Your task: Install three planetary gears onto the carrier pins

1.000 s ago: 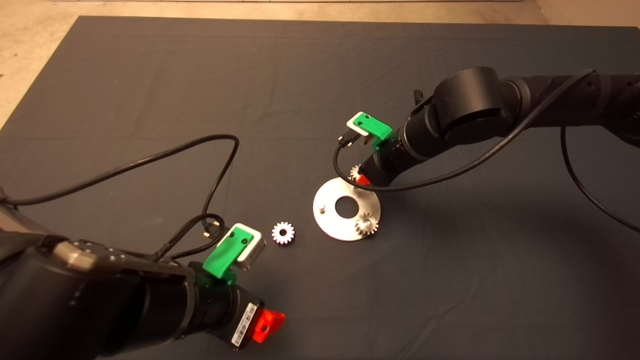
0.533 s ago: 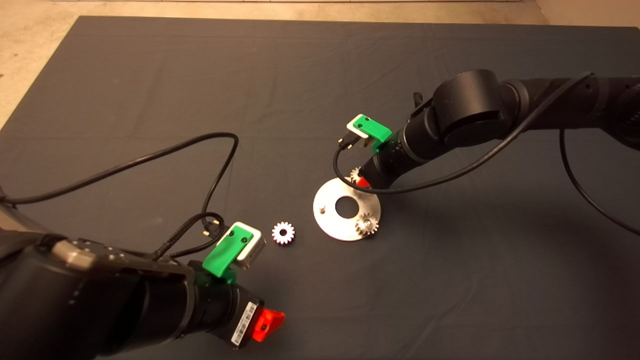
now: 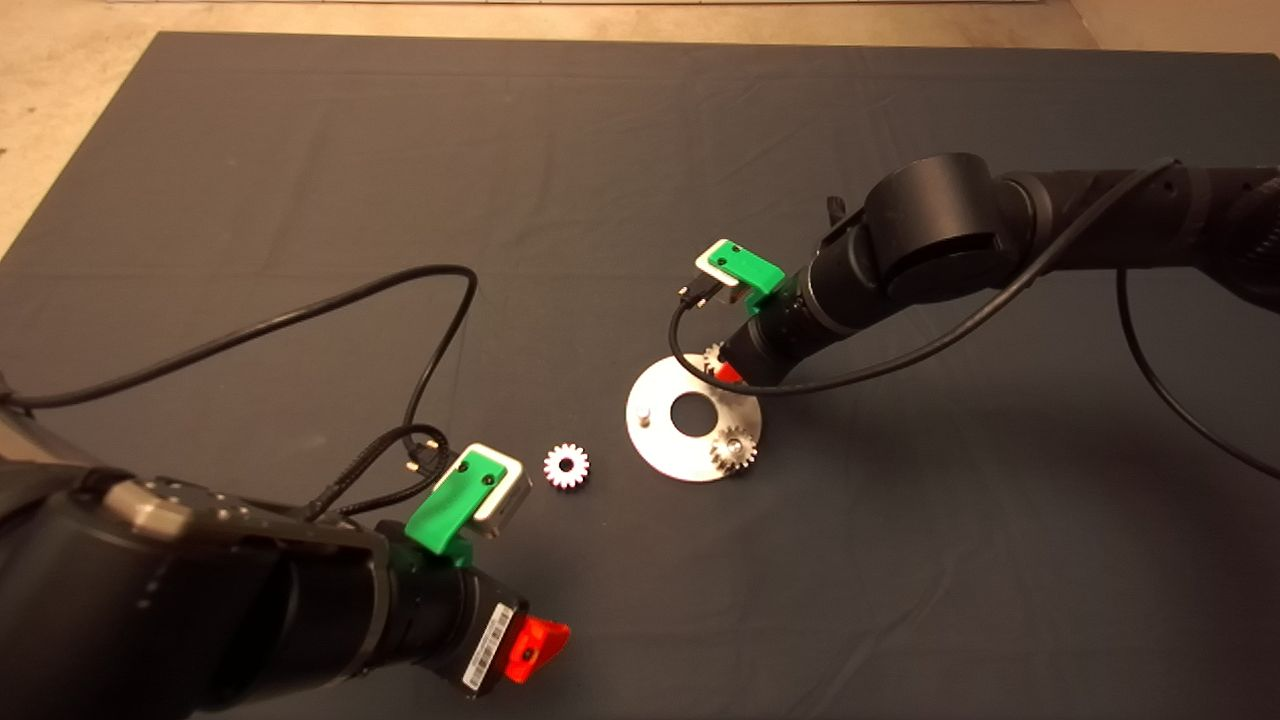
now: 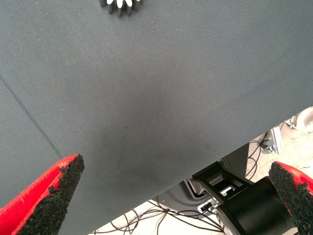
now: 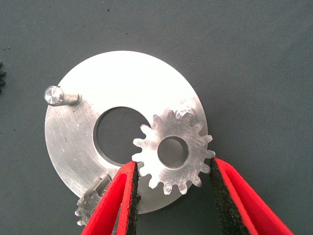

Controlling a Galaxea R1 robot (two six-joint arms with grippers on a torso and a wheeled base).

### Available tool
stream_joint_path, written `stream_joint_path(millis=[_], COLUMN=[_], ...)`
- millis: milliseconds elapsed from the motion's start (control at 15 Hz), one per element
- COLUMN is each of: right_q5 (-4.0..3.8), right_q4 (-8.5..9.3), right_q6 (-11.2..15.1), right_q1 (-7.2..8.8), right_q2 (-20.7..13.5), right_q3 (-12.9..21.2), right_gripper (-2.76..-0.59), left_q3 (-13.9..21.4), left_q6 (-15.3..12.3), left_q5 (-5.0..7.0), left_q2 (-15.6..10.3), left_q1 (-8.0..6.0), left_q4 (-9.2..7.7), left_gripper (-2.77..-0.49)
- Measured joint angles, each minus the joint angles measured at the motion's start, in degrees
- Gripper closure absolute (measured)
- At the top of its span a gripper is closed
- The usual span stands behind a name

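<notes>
The right gripper [image 5: 173,188], fingers clamped on a gear [image 5: 172,152], has slid toward the disc's [image 3: 660,445] 1 o'clock pin [image 5: 186,116], hole not yet over it; the left gripper [image 4: 176,196] waits, fingers apart, with the bright gear [image 3: 566,466] on the bench at 9 o'clock.

Colours on the mat
Silvery disc [image 5: 88,147], silvery gear [image 5: 172,151] showing between red fingers [image 5: 120,196]; bright toothed gear [image 3: 566,466] lying on dark grey mat [image 3: 300,150].

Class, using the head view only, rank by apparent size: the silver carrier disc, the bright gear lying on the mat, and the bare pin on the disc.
1. Carrier disc
2. Bright gear
3. Bare pin
</notes>
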Motion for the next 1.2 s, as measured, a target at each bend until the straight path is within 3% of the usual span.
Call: stream_joint_path(millis=[467,867,1200], right_q5=[0.00,0.00,-0.02], right_q4=[-0.50,-3.50,-3.80], right_q6=[-0.1,-0.2,-0.2], right_q1=[0.00,0.00,0.00], right_q2=[0.3,0.3,0.3], right_q3=[0.0,-1.0,-1.3], right_gripper=[-0.96,-0.96,-0.96], left_q3=[0.0,0.0,0.0], left_q6=[0.0,0.0,0.0], left_q5=[-0.02,0.00,0.00], left_q2=[0.0,0.0,0.0], left_q1=[-0.02,-0.02,-0.05], left_q4=[0.00,0.00,0.00], left_gripper=[-2.75,-2.75,-2.75])
